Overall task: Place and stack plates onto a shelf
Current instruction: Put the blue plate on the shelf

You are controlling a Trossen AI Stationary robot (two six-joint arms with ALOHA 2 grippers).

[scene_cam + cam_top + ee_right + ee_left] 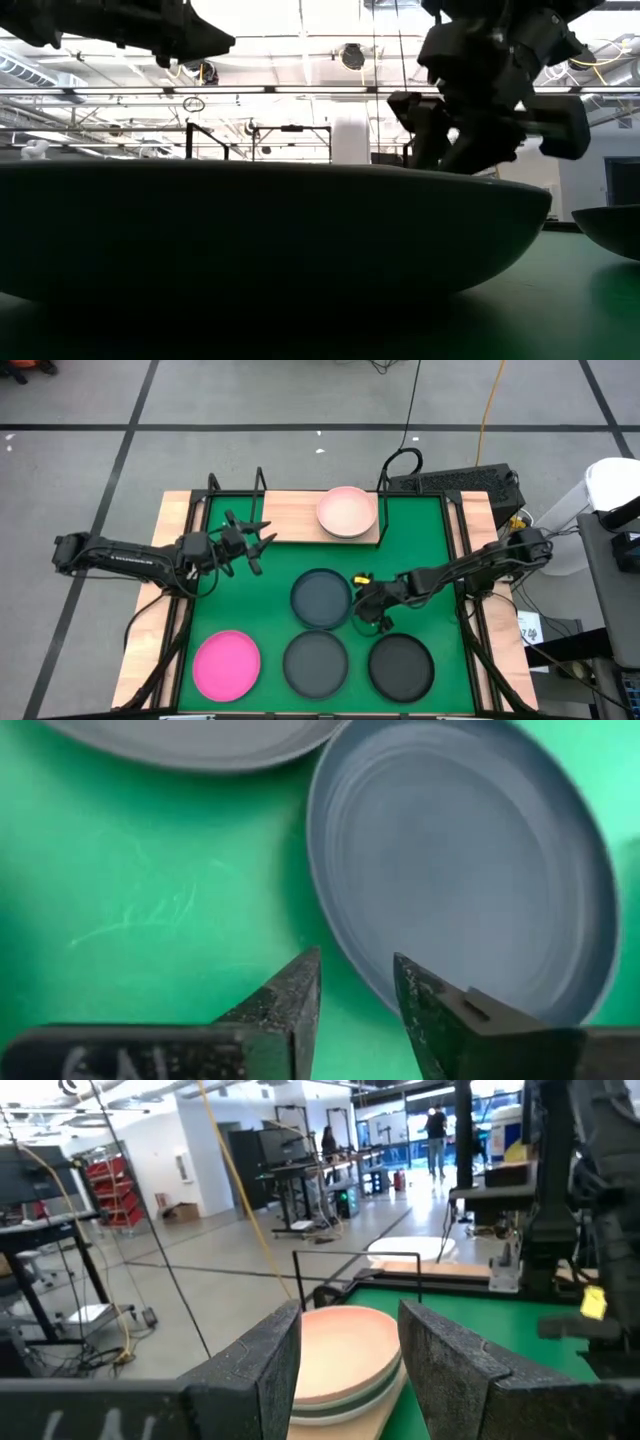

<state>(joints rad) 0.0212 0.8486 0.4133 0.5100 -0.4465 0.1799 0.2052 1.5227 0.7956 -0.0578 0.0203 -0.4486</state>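
Green mat (pixel 250 600), four plates loose on it, more stacked on the shelf (pixel 290 515) at the far edge.
Right gripper (pixel 368 603) sits low at the rim of the upper dark plate (pixel 321 598), jaws parted a little with the rim just beside them, nothing clamped yet. Left gripper (pixel 262 540) hovers part open and empty near the shelf, facing the pale pink plate (pixel 347 510) that tops the stack. Two dark plates (pixel 316 662) (pixel 401 665) and a hot pink one (pixel 227 663) wait in the near row. These plates look stiff, light and smooth; likely slippery, so pinch the raised rim, one finger under the lip.
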